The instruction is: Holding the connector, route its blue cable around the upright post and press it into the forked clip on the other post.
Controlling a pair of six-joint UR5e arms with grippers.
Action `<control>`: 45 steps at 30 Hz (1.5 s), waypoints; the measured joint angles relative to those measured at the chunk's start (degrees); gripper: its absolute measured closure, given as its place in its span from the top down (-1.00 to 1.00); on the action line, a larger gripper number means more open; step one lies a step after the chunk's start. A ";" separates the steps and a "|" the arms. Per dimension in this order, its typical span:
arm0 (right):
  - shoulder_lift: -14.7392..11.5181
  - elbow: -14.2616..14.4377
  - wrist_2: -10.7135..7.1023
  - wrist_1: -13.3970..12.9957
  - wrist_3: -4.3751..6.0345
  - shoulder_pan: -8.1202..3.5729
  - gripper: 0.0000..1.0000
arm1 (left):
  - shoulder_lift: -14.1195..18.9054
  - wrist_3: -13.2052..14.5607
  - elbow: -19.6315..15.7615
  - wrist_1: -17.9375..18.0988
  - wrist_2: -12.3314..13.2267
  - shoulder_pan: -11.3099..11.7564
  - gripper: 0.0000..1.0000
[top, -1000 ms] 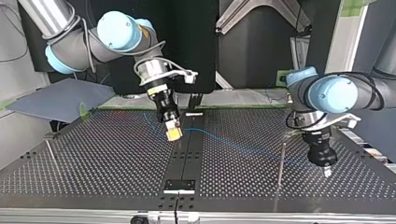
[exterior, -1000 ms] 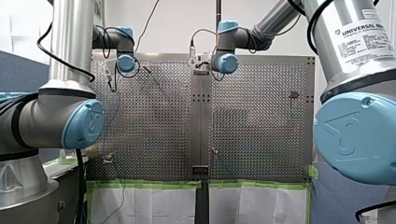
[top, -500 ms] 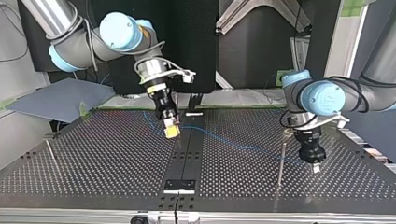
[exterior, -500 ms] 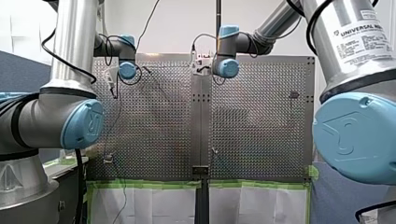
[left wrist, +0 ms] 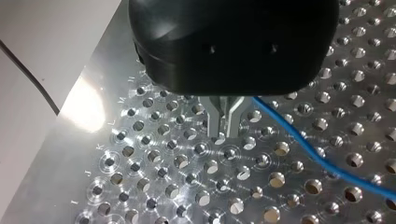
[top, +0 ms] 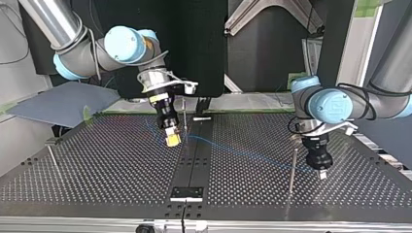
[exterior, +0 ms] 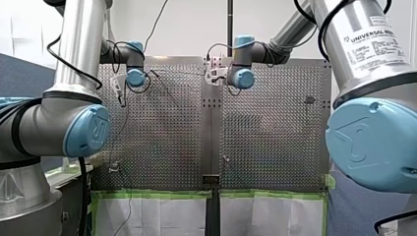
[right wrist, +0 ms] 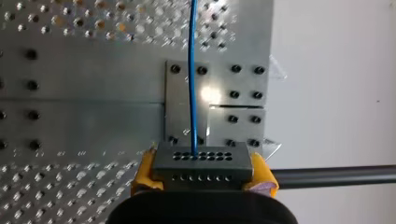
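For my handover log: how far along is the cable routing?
Done: the connector is clamped in my right gripper. In hand: the blue cable stretches across the table toward my left gripper, wrapped around no post. Left: looping it around an upright post and pressing it into the clip, which I cannot pick out.

My left gripper [top: 321, 174] and right gripper [top: 172, 140] apparently slid leftward in top view.
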 joint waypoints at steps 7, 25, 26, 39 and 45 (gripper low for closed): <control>1.21 -0.15 -0.02 -0.27 0.08 -2.43 -1.00 | -0.15 0.03 -0.04 0.23 0.31 -0.03 -0.73; 2.44 3.04 1.86 -1.86 0.40 -5.49 -1.00 | -0.19 -1.48 -1.58 0.84 2.94 -0.27 0.36; 2.45 3.38 2.00 -2.11 0.40 -5.54 -1.00 | -0.19 -1.49 -1.65 0.84 2.91 -0.29 0.36; 2.53 10.20 2.72 -8.74 0.74 -7.27 -1.00 | -0.19 -1.85 -2.16 -0.80 2.20 -0.76 0.99; 2.60 13.62 4.47 -10.60 0.74 -7.57 -1.00 | -0.19 -3.01 -2.17 -0.88 3.17 -0.86 0.99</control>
